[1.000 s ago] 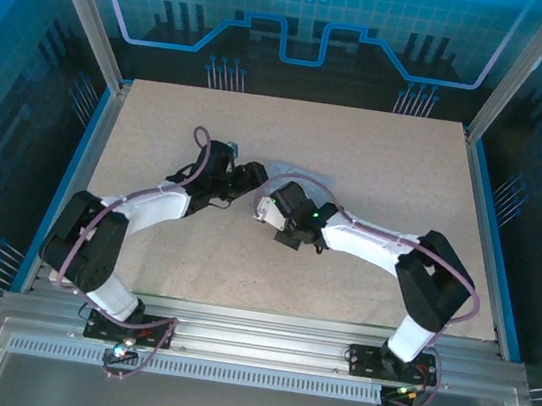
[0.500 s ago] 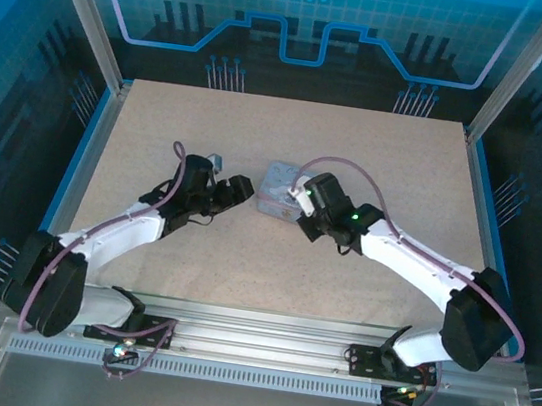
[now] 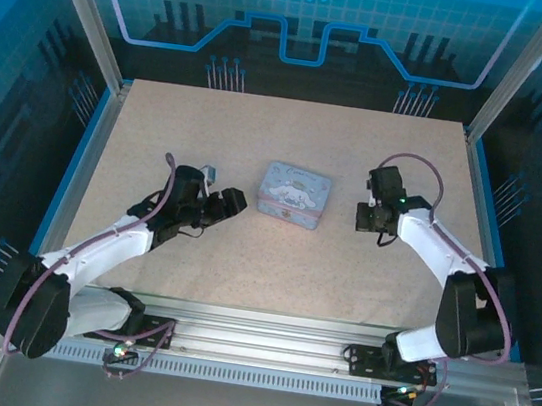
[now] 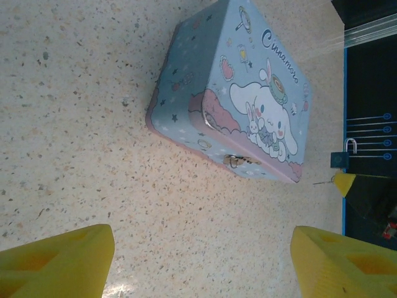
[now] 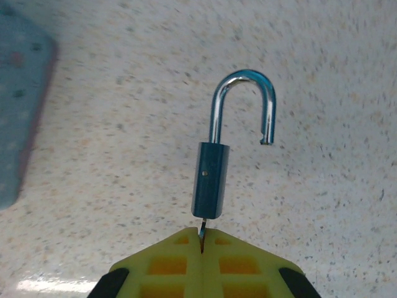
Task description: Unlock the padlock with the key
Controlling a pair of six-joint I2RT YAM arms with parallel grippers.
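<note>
Holding: right gripper [image 5: 201, 241] clenched on the key [image 5: 201, 228]; the blade runs into the base of the padlock [image 5: 209, 180], so the lock is carried by the key alone.
Padlock, place: just off the right fingertips, over bare table [image 3: 261, 131], to the right of the tin [image 3: 294, 194] and apart from it. Whether it touches the table cannot be told.
Padlock, long axis: in line with the key, pointing straight away from the right gripper; body nearest, shackle [image 5: 243, 102] farthest.
Shackle: 1 leg seated in the body, the other leg's end free and clear of it; the lock looks already sprung.
Left gripper [image 4: 201, 257]: released, fingers wide, nothing between them; faces the tin's clasp side.
Nearer arm: right, with the lock at its tips; the left has the tin between it and the padlock.
Coming move, judged: any handover or set-down turns on that straight-out axis, since the body would be met side-on from across the tin.
Views: the right wrist gives shackle and key plainly. The top external gives the layout of 2 arms and tin, but the lock is too small to read there. The left wrist catches the padlock small beyond the tin's far end.
</note>
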